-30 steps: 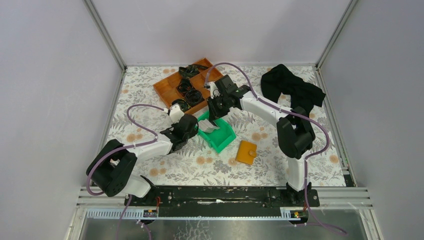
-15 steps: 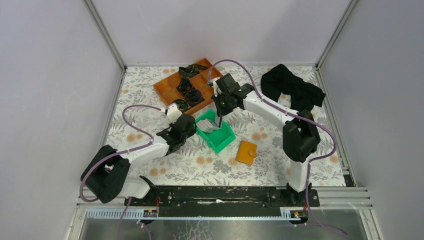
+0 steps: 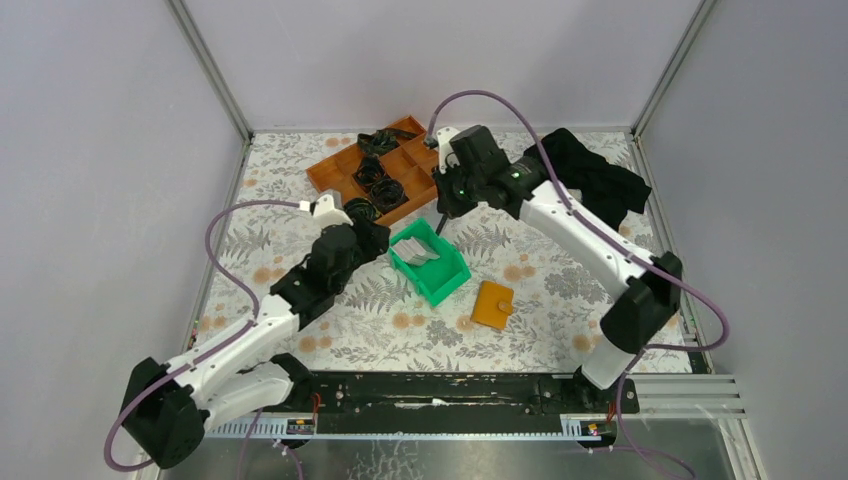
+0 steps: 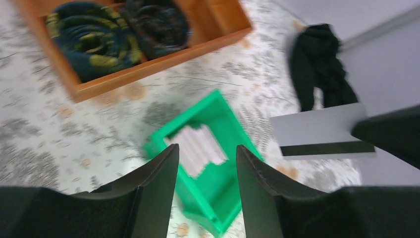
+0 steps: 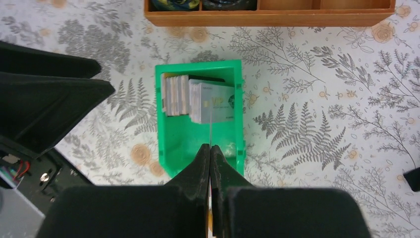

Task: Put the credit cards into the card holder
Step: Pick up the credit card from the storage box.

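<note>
Jaws of the right gripper (image 5: 210, 148) are pressed together on one credit card (image 4: 322, 130). We see it edge-on from the right wrist as a thin pale line, hanging straight above the green bin (image 5: 188, 139). From the left wrist we see its flat face, grey with a dark stripe along one long edge, pinched at one end and clear of the bin's rim.

The left gripper (image 4: 206, 151) hovers above the bin too, on the side away from the right arm. Its fingers stand apart and we see nothing between them.

Inside the bin, the other cards (image 5: 198, 99) stand on edge as a stack, packed against the end nearest the orange tray (image 5: 270, 19). The rest of the bin floor is bare.

The card holder (image 3: 492, 304) lies folded flat on the floral table cover (image 5: 322, 124), near the bin's near-right corner but not touching it. The tray sits just beyond the bin's far end with dark coiled items in its compartments. A black cloth (image 3: 585, 175) lies well apart from the bin, to its far right.
</note>
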